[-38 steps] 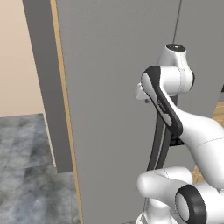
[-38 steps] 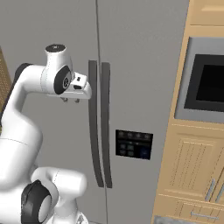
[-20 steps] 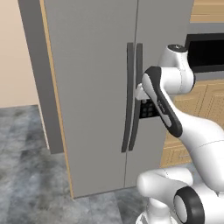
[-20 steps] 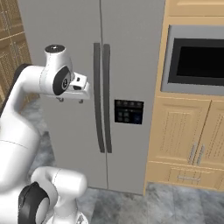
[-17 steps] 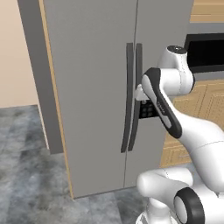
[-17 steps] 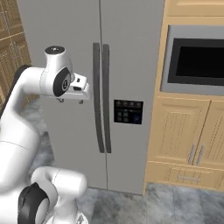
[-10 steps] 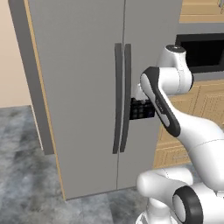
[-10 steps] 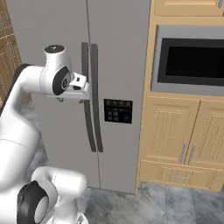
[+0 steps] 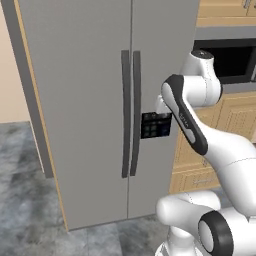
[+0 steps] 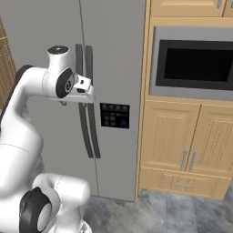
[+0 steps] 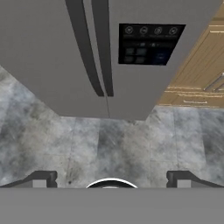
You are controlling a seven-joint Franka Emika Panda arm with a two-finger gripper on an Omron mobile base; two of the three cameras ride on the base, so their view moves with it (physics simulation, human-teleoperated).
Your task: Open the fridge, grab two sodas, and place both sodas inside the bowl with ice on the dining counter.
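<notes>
Claw [image 11: 111,180] spread wide and empty, raised mid-frame facing closed fridge [image 9: 90,75] to reach its handles [image 9: 129,114].

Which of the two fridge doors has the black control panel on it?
The right-hand door of the fridge, next to the wood cabinets. Its control panel sits just right of the handles; the left-hand door is plain grey.

Fridge [image 9: 90,100] top beyond every frame's edge, doors shut over its inside, control panel [image 11: 148,43] icons illegible.
</notes>
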